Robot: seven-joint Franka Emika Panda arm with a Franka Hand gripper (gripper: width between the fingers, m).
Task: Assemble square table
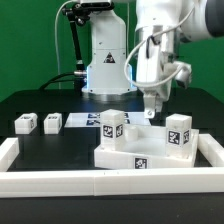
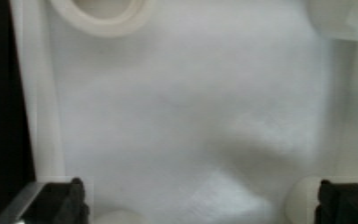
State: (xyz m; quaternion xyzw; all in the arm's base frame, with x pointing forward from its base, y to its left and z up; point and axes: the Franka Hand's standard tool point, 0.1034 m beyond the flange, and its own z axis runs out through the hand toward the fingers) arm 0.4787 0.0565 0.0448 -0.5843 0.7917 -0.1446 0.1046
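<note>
The square table's white slab (image 1: 140,152) lies at the front of the table, with black-and-white markers on its front edge. Two white leg blocks stand upright on it, one at the exterior view's left (image 1: 112,126) and one at the right (image 1: 178,132). Two more leg blocks (image 1: 25,123) (image 1: 53,122) lie loose at the far left. My gripper (image 1: 152,114) hangs just above the slab between the two upright legs. In the wrist view my gripper (image 2: 197,204) is open and empty, its dark fingertips (image 2: 60,200) wide apart over the slab's surface (image 2: 176,110), with a round socket (image 2: 105,12) beyond.
A low white barrier wall (image 1: 100,181) runs along the front and up both sides. The marker board (image 1: 84,120) lies flat behind the slab. The robot base (image 1: 105,60) stands at the back.
</note>
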